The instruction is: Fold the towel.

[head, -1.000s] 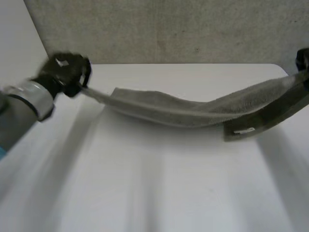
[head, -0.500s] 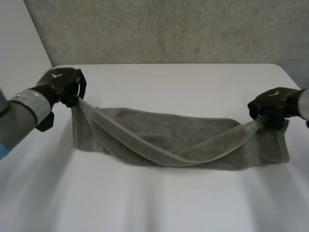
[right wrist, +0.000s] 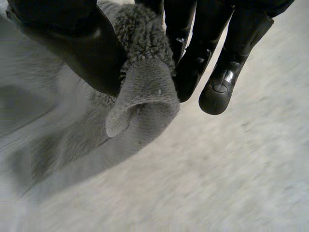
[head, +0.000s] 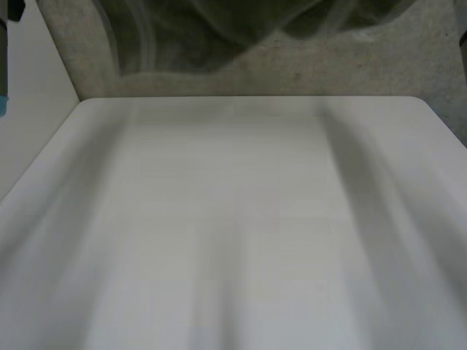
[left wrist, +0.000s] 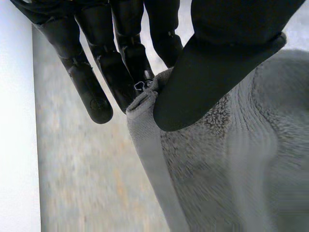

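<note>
While both hands grip it, the grey towel (head: 219,29) hangs at the far side of the head view, a blurred, sagging mass in front of the speckled grey wall (head: 350,69). It is up off the white table (head: 241,219) & well apart from the tabletop.

L. wrist view: the left hand (left wrist: 227,48) grasps the towel at its hemmed edge. The thumb presses down on the terry face, w/ the fingers (left wrist: 84,82) straight behind the cloth, so the hem is pinched between them. A bit of folded hem pokes out just past the thumb tip, touching the fingertips. From the pinch the hem runs away from the hand, w/ the rest of the cloth spreading out beside it under the thumb. Corner or mid-edge: can't tell.

R. wrist view: the right hand (right wrist: 72,43) also grasps the towel, w/ a bunched fold clamped between the thumb & the nearest fingers (right wrist: 227,58). Just past the thumb tip the cloth curls over into a small loose roll. The outermost finger stands beside that roll, apart from it. The rest of the towel trails off from the thumb's side of the hand as a blurred grey sheet. Which part of the towel is held here: can't tell.
</note>
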`<act>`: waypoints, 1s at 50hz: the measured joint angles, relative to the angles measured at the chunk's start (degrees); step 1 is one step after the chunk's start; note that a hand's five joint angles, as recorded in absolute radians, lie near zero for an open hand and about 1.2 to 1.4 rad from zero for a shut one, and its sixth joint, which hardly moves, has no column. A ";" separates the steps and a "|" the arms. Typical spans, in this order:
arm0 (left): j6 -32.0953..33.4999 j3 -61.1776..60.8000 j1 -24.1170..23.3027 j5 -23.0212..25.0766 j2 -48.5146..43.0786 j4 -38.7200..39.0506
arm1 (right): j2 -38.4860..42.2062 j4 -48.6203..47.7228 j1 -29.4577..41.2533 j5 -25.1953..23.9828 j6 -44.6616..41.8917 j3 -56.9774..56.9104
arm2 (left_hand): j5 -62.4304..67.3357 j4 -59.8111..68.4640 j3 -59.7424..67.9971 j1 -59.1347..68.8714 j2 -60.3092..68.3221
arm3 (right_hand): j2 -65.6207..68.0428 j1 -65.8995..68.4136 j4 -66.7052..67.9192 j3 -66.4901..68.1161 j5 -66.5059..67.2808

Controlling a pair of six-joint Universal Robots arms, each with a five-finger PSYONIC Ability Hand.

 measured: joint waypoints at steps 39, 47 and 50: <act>16.87 -40.75 6.45 9.92 -0.61 -4.65 | 12.11 22.88 -1.28 -8.89 -4.34 25.87 | 0.00 0.01 0.02 0.00 0.03 | -31.31 -31.98 -32.63 -32.69 -33.26; 16.26 -41.24 6.87 9.86 -0.37 -4.59 | 8.62 13.80 -1.46 -8.99 -5.05 34.92 | 0.00 0.01 0.02 0.00 0.03 | -34.73 -35.98 -37.10 -37.07 -38.18; 16.15 -41.20 6.85 9.82 -0.32 -4.57 | 7.29 10.70 -1.42 -8.92 -5.39 37.82 | 0.00 0.02 0.02 0.00 0.03 | -34.72 -35.96 -37.08 -37.05 -38.06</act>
